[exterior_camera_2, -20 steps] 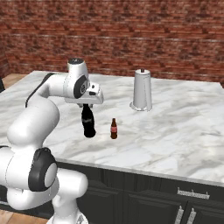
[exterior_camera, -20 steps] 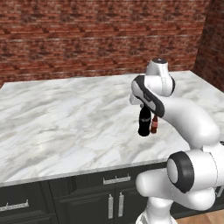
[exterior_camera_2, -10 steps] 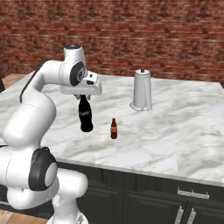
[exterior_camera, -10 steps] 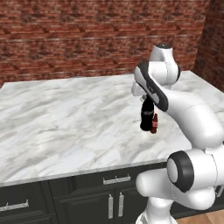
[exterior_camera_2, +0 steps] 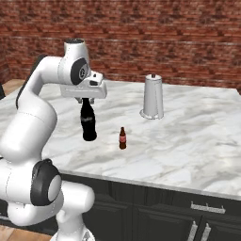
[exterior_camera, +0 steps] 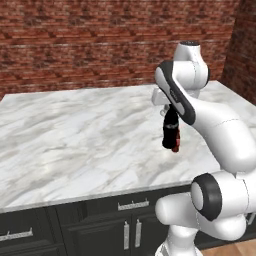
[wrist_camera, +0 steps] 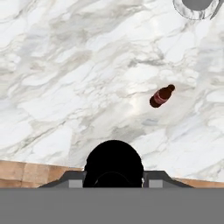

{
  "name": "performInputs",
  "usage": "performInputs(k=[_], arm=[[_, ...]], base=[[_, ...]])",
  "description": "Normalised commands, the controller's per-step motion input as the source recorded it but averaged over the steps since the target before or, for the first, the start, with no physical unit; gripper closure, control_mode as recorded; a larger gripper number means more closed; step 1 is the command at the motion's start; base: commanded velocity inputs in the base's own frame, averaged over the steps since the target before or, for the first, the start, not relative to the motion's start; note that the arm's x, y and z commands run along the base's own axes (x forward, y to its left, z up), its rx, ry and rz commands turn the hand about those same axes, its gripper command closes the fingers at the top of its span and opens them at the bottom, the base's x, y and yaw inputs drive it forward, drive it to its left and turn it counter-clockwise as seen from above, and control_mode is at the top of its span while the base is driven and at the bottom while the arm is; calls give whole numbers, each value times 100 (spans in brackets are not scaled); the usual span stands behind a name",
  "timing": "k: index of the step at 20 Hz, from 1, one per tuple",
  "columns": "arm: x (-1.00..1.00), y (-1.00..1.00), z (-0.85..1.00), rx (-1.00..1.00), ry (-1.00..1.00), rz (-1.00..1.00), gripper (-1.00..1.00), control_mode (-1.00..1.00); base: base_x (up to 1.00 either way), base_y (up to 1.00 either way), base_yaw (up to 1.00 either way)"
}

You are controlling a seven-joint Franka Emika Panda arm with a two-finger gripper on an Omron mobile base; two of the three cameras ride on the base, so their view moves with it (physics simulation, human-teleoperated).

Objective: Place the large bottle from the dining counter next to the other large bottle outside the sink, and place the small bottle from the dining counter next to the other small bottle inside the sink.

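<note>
- The white arm's two-finger gripper (exterior_camera_2: 86, 100) points straight down, its jaws partly closed around the narrow neck of the tall glossy black contour cola bottle (exterior_camera_2: 88, 122).
- The black bottle (exterior_camera: 170, 129) hangs upright from that grip; in the right base view its base looks slightly clear of the broad white-grey veined marble counter (exterior_camera_2: 188, 141).
- From the hand camera, the black bottle (wrist_camera: 113, 164) appears as a dark round shape between the fingertips.
- The short dark-brown bottle with a red label (exterior_camera_2: 122, 138) stands upright on the marble (wrist_camera: 65, 78), near the black bottle and apart from it.
- A tall white paper towel roll on a holder with a knob on top (exterior_camera_2: 153, 97) stands farther back on the counter.
- Dark cabinets with silver handles (exterior_camera: 100, 227) sit under the slab.
</note>
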Motion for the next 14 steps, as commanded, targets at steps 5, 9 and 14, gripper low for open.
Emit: performInputs(k=[5, 9, 14], arm=[[0, 0, 0, 0, 0, 0, 100, 100], [0, 0, 0, 0, 0, 0, 100, 100], [0, 0, 0, 0, 0, 0, 100, 100]], base=[[-57, 20, 0], [-90, 40, 0], [-91, 59, 0]])
